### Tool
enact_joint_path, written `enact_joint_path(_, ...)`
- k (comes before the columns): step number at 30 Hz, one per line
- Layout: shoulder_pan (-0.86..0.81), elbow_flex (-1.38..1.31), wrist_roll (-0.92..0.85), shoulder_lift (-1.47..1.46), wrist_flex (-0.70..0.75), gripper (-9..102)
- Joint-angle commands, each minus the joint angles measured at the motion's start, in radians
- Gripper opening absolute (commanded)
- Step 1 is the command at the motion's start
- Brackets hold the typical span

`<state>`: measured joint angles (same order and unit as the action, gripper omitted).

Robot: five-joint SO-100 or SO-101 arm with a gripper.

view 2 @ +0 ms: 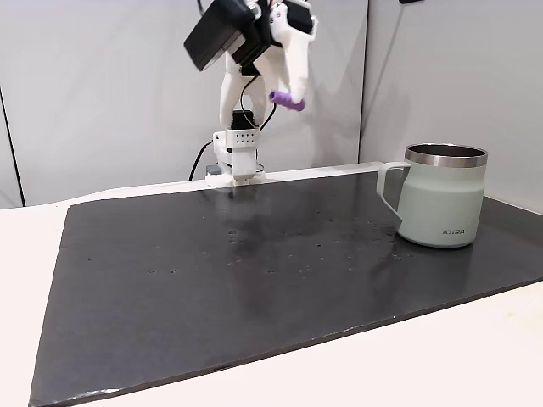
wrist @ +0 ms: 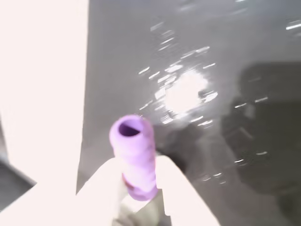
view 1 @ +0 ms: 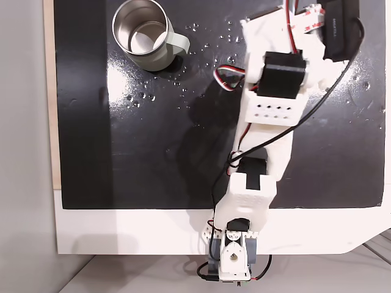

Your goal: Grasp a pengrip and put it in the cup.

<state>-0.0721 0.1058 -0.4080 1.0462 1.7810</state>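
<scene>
**A:** so what's going on with the gripper here? how is the thing being held?

**B:** in the wrist view the pengrip is pinched between the two white fingers, which are closed down onto its lower half. The open hollow end is left sticking out past the fingertips. Probably it's gripped low like that so the free end can be dropped into the cup first, but that's only a guess.

**A:** and where's all that relative to the cup?

**B:** in a fixed view from the side, the pengrip is seen carried high, well above the cup and far off to its left, well out from the arm's base. The height looks sensible: the steel rim has to be cleared before anything can be lowered in.

**A:** cup itself?

**B:** it's stood upright on the black mat, mouth open, nothing visible inside in the top-down fixed view. Its handle is turned towards the arm's side. Wet-looking specks are scattered on the mat beside the cup. So the grasp looks done, and the carry over to the cup isn't yet.
</scene>
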Motion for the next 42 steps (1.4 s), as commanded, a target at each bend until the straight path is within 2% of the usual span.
enact_joint_path(1,0.078,-0.084,0.034,0.012,-0.081,0)
enact_joint_path(10,0.296,-0.084,0.133,-0.021,-0.296,0)
enact_joint_path(16,0.420,-0.084,0.192,-0.086,-0.356,0)
enact_joint_path(23,0.488,-0.084,0.256,-0.163,-0.365,0)
enact_joint_path(32,0.495,-0.086,0.299,-0.210,-0.333,0)
enact_joint_path(37,0.512,-0.104,0.321,-0.210,-0.293,19)
enact_joint_path(42,0.518,-0.115,0.324,-0.210,-0.281,20)
